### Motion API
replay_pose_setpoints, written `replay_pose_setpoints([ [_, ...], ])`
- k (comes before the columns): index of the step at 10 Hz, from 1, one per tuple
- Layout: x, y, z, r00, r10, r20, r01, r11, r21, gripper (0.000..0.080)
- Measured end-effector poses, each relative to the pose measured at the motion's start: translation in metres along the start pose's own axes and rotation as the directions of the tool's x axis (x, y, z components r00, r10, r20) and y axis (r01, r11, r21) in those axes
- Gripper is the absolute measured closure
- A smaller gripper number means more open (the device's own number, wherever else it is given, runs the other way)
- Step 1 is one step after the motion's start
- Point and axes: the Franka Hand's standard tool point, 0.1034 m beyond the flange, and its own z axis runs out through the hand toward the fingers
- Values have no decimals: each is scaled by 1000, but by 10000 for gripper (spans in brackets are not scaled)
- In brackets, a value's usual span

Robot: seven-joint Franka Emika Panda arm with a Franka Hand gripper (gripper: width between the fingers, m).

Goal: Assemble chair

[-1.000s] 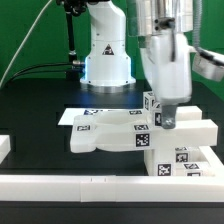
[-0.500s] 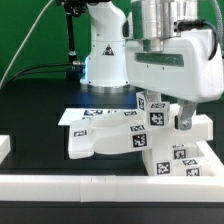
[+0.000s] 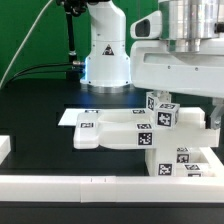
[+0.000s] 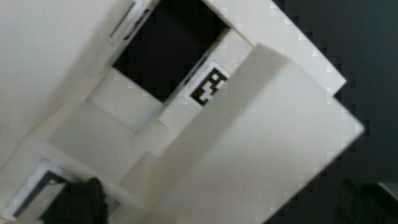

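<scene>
Exterior view: arm's wrist housing (image 3: pixel 180 60) fills the upper part on the view's right, hanging over the chair parts. A grey finger is visible there, below the housing at the frame edge; the fingers are wide open, not holding anything.

Chair parts sit clustered on the black tabletop (image 3: pixel 35 110), on the exterior view's right half:
- flat slab (image 3: pixel 112 131) lies flat near centre, tags on its top and front face
- small cube (image 3: pixel 162 114) with tags on its faces sits at the slab's end on the view's right, tilted, touching the parts around it
- long block (image 3: pixel 188 125) runs off to the view's right, just behind the cube
- lower block (image 3: pixel 185 160) with several tags lies in front, touching the border bar (image 3: pixel 100 185)

The marker board (image 3: pixel 72 116) lies flat behind the slab on the view's left. Robot base (image 3: pixel 105 60) stands at the back.

Wrist view: blurred close-up of a slotted frame (image 4: pixel 249 120), white, with one dark opening and a tag (image 4: pixel 212 86) beside it. A dark shape at the picture's edge (image 4: pixel 71 200) may be a fingertip; too blurred to say.
</scene>
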Motion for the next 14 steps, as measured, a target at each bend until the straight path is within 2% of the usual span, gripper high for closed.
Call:
replay_pose_setpoints([
  [2,1,-7,1,988,-152,-16,152,988,-12,151],
  [4,5,-4,-3,985,-174,-13,174,985,-14,151],
  [6,15,3,-19,985,-174,-3,174,985,-13,151],
  [9,25,11,-37,981,-195,-13,195,981,4,151],
  [11,28,12,-34,967,-253,-21,253,967,1,151],
  [14,39,9,-23,882,-471,-25,471,882,-13,151],
])
